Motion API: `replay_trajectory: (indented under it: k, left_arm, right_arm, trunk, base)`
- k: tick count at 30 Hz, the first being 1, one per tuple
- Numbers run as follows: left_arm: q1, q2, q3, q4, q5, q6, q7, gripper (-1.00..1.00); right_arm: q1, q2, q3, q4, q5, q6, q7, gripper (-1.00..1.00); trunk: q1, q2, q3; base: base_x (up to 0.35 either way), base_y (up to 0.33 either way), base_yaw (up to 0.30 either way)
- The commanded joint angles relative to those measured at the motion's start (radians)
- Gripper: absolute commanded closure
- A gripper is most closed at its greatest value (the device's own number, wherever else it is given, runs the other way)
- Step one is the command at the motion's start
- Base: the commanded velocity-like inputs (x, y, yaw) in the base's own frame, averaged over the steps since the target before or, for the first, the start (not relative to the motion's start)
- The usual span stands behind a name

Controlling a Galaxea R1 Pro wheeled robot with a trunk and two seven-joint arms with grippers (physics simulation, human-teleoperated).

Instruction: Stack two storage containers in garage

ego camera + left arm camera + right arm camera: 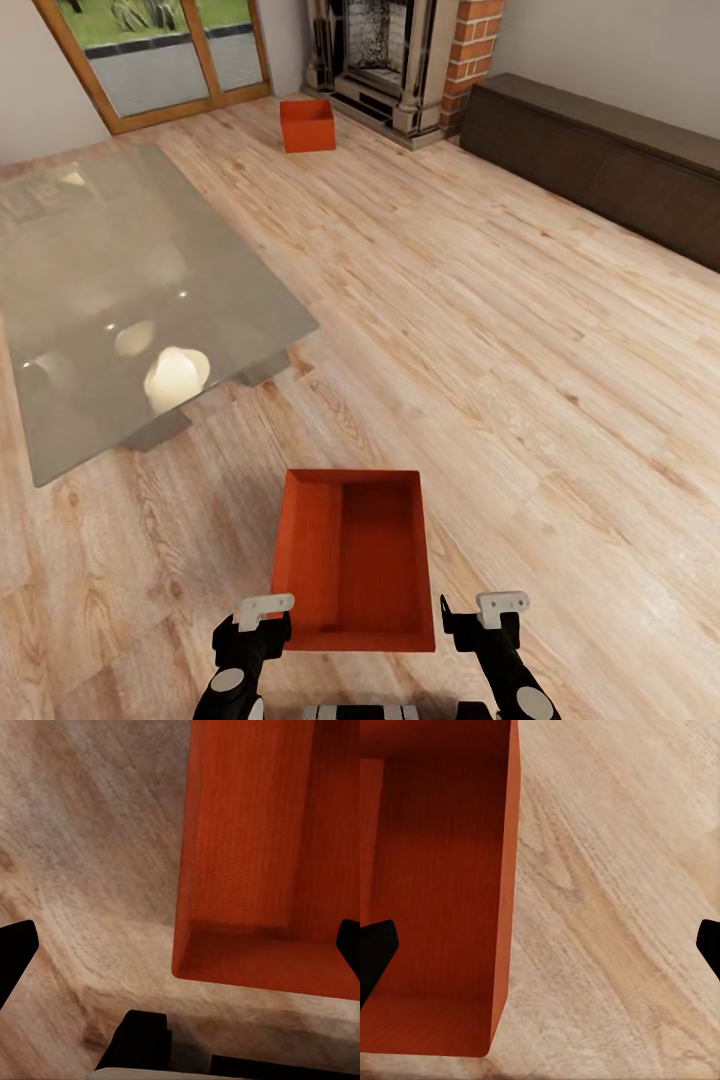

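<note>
Here I am in the living room, over the light wood-plank floor (pixel 480 300), with the near container (pixel 355 560) sitting just ahead of my trunk, between my two arms. My left gripper (pixel 262 622) hangs beside its near left corner and my right gripper (pixel 480 620) beside its near right corner; on both, the fingers are spread wide and grip nothing, and in each wrist view the dark tips stand far apart at the frame's edges with one thin side wall between them. The risk, as I judge it, lies in those walls: they are thin and slightly flared, so if I close on one side before the other the bin may skate across the smooth planks or twist, and a pinch taken too near the rim could slip off as I lift. Uneven height between my arms would tip it on the way up. The near container is empty, showing only its finely ribbed base. The far container (pixel 307 125) stands well apart, on the floor near the brick-sided fireplace (pixel 420 60) and the glass doors (pixel 170 60); it looks empty too, though at that range I cannot be sure. The glass coffee table (pixel 120 300) lies to my left, the long dark cabinet (pixel 600 160) to my right.
</note>
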Motion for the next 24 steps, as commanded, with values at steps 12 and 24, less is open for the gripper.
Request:
replay_trajectory:
  k: [12, 24]
  left_arm:
    - [0.0, -0.012, -0.002, 0.0, -0.002, -0.003, 0.007, -1.0]
    - [0.0, 0.0, -0.013, -0.001, 0.002, -0.005, 0.004, -1.0]
  right_arm:
    - [0.0, 0.012, 0.002, 0.026, 0.01, -0.005, 0.012, -1.0]
    - [0.0, 0.009, 0.006, 0.061, 0.022, -0.004, -0.012, -1.0]
  trunk:
    - [0.027, -0.049, -0.022]
    - [0.027, -0.049, -0.022]
  base:
    - [0.0, 0.0, 0.0]
    - [0.0, 0.0, 0.0]
